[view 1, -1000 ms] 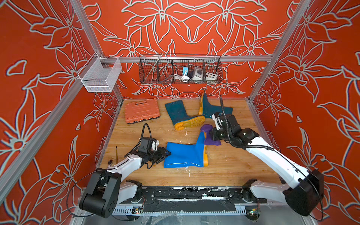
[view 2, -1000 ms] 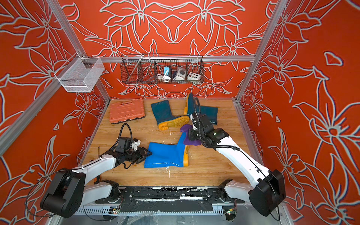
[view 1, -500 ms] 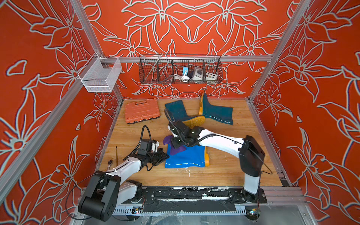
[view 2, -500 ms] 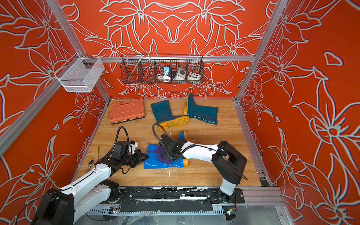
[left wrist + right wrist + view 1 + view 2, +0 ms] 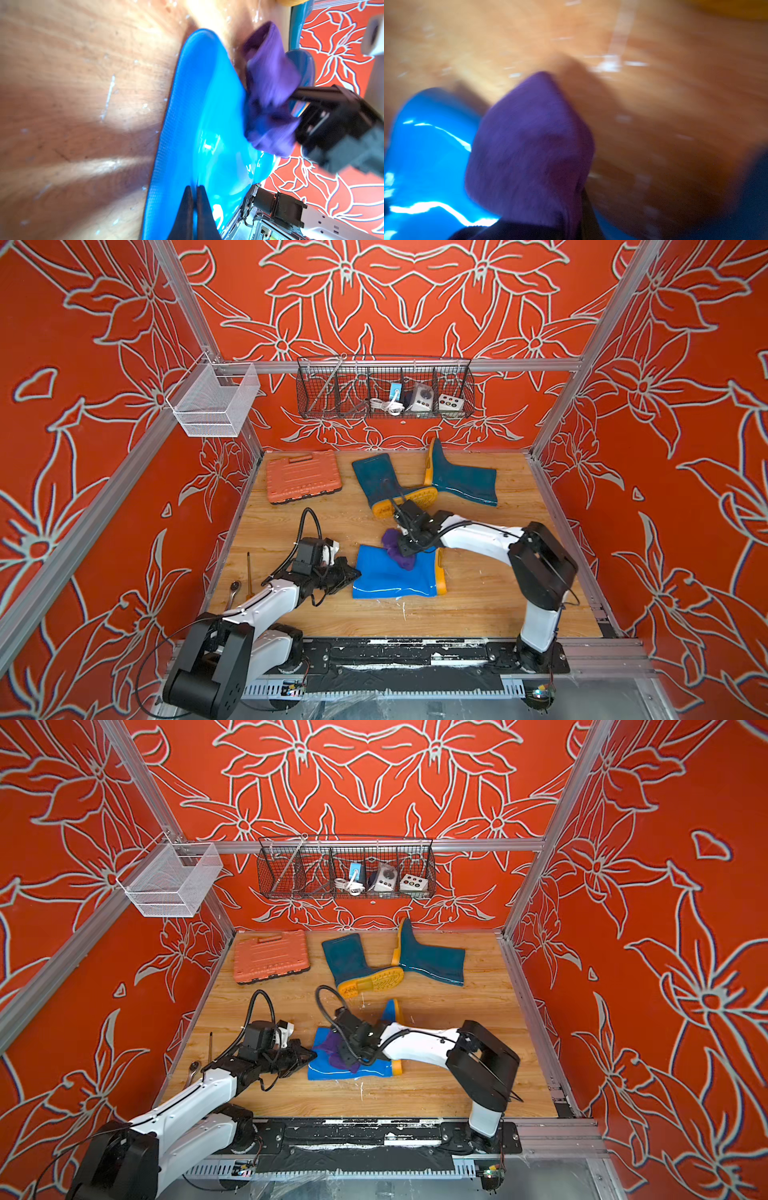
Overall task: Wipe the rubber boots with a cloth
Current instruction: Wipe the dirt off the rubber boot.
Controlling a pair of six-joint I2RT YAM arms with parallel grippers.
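My right claw (image 5: 406, 548) grasps the cloth (image 5: 391, 538) on the blue boot (image 5: 390, 578), left claw (image 5: 347, 572) clenched at its open end; the glossy boot may skid if I press harder.

Blue boot (image 5: 390, 578): glossy bright blue, orange-yellow sole, lying on its side near the front, shaft opening leftward.
Teal boot 1 (image 5: 376, 479): dark teal, on its side at the back, yellow tread facing forward.
Teal boot 2 (image 5: 461, 483): dark teal, on its side just beside boot 1, shaft pointing right.
Cloth (image 5: 399, 549): deep purple, bunched, resting on the blue boot's shaft.
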